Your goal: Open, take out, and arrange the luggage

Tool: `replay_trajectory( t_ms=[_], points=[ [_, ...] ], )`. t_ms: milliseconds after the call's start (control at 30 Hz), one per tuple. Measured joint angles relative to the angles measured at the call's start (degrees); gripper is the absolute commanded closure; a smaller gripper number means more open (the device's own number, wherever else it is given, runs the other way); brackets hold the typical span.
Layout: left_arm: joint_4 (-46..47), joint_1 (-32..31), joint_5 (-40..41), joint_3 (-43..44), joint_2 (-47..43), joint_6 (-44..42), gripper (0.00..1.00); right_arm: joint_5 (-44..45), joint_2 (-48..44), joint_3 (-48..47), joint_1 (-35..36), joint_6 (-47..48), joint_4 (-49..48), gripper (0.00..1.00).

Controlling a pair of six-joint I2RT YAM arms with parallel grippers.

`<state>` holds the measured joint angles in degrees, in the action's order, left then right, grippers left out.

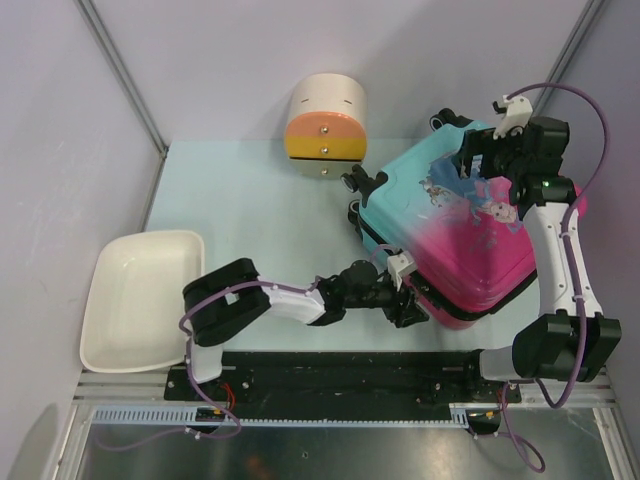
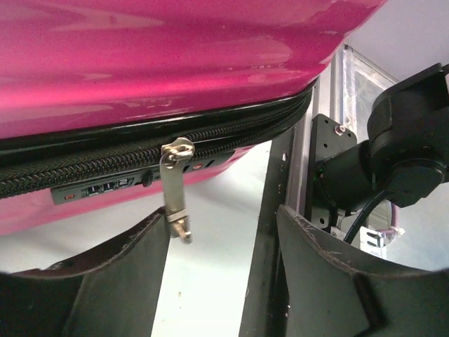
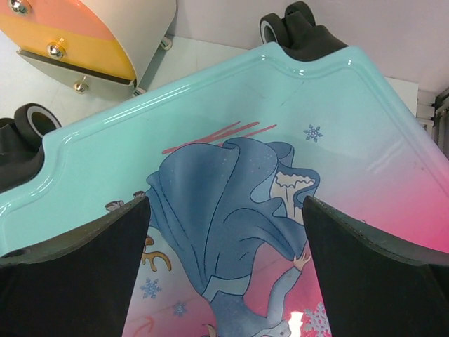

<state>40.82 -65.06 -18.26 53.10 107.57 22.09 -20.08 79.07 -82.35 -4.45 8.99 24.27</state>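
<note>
The luggage (image 1: 450, 225), a teal-to-pink hard-shell suitcase with a princess print and black wheels, lies flat and closed at the right of the table. My left gripper (image 1: 405, 300) is open at its near pink edge. In the left wrist view the gripper (image 2: 221, 217) flanks the hanging metal zipper pull (image 2: 175, 193), which is close to the left finger (image 2: 119, 267); the jaws stand well apart. The black zipper (image 2: 105, 165) looks closed there. My right gripper (image 1: 490, 165) is open and empty just above the lid (image 3: 231, 105), in the right wrist view (image 3: 226, 203).
A cream cylindrical box with orange-yellow drawers (image 1: 325, 120) stands at the back, left of the suitcase, and also shows in the right wrist view (image 3: 91, 35). A white tray (image 1: 100, 310) sits at the near left. A combination lock (image 2: 98, 188) sits under the zipper.
</note>
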Motion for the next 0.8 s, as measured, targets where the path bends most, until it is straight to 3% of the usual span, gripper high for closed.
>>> replay_trajectory(
  t_ms=[133,267,333,467,800],
  points=[
    [0.22,0.46,0.52,0.87,1.64,2.21,0.47,-0.94,-0.24,0.22,-0.55,0.0,0.66,0.07],
    [0.35,1.14,1.44,1.14,1.84,3.52,0.7,-1.84,-0.28,1.6,-0.7,0.0,1.51,0.07],
    [0.55,1.66,1.6,1.36,1.97,4.44,0.75,-1.92,-0.35,2.21,-0.81,0.0,1.81,0.07],
    [0.63,2.67,1.68,1.4,1.99,5.62,1.0,-2.08,-0.59,2.97,-1.22,0.0,2.14,0.07],
    [1.44,2.99,2.91,-1.44,0.46,5.22,1.0,-2.08,-1.4,3.82,-1.55,0.11,2.38,0.08]
  ],
)
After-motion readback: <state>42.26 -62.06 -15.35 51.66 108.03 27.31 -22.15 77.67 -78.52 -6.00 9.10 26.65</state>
